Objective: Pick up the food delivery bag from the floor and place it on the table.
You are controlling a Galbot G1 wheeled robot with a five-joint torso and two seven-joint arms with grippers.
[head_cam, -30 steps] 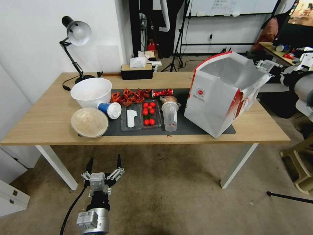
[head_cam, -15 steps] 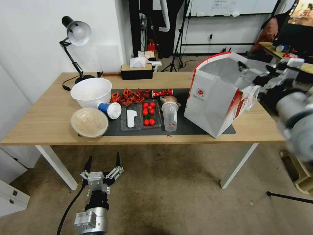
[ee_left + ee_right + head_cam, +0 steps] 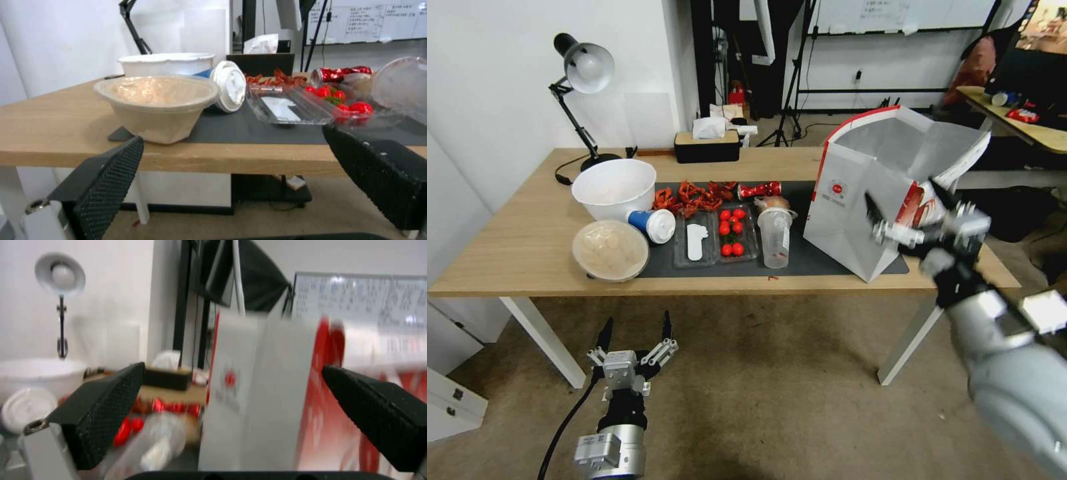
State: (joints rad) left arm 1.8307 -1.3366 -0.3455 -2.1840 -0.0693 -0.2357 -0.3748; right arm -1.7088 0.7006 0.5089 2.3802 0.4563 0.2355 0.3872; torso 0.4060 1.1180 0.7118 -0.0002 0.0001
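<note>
The food delivery bag [image 3: 262,386] is motion-blurred (logo unreadable) in the right wrist view.

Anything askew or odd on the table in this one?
The bag stands tilted on the mat's right end, its top flaps splayed. A blue cup lies on its side beside the white bowl.
</note>
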